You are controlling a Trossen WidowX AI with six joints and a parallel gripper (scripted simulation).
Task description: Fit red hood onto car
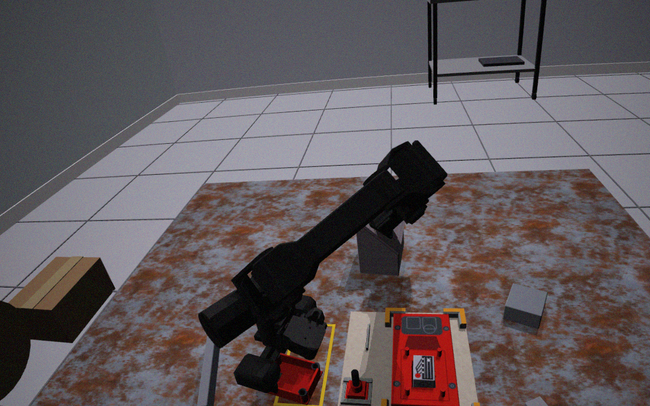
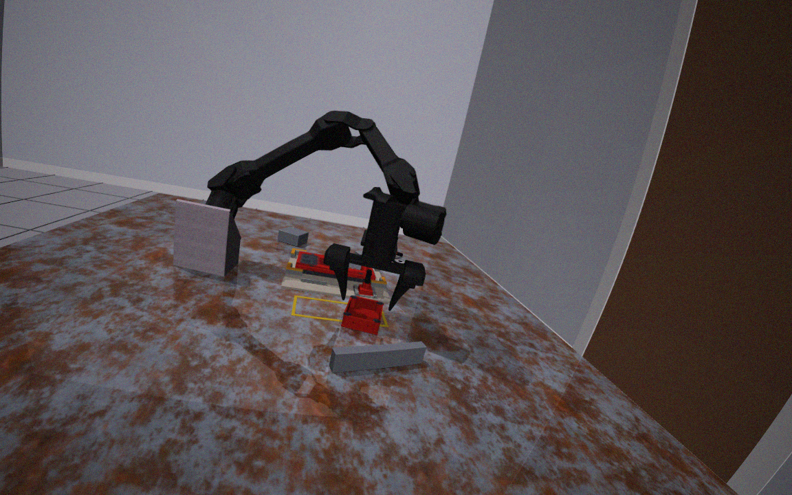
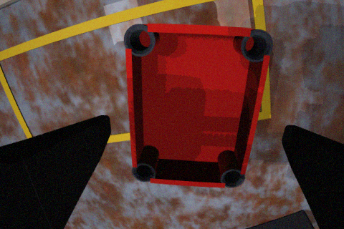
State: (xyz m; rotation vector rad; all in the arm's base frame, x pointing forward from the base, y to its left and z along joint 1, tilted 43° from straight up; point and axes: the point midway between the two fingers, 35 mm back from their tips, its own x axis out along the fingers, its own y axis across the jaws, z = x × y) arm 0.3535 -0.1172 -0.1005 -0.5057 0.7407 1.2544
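Note:
The red hood (image 1: 298, 378) (image 2: 361, 316) (image 3: 186, 107) lies on the table with its hollow side and dark corner bosses facing up, partly over a yellow outline. My gripper (image 2: 366, 304) (image 3: 196, 129) is open and empty. It points down above the hood, with one finger to each side of it in the wrist view and gaps on both sides. The red chassis (image 1: 447, 356) (image 2: 324, 265) sits in the cream jig (image 1: 464, 358) (image 2: 300, 284). The engine block (image 1: 423, 371) is on its deck, with small pegs around it. One finger and the arm hide part of the hood in the top view.
The yellow outline (image 1: 330, 353) (image 3: 107, 21) is beside the jig. A grey bar (image 1: 209, 373) (image 2: 380, 357) (image 3: 287, 222) lies on the hood's other side. A black-and-red lever (image 1: 355, 388) stands on the jig. A grey block (image 1: 525, 305) (image 2: 292, 236) lies beyond the chassis.

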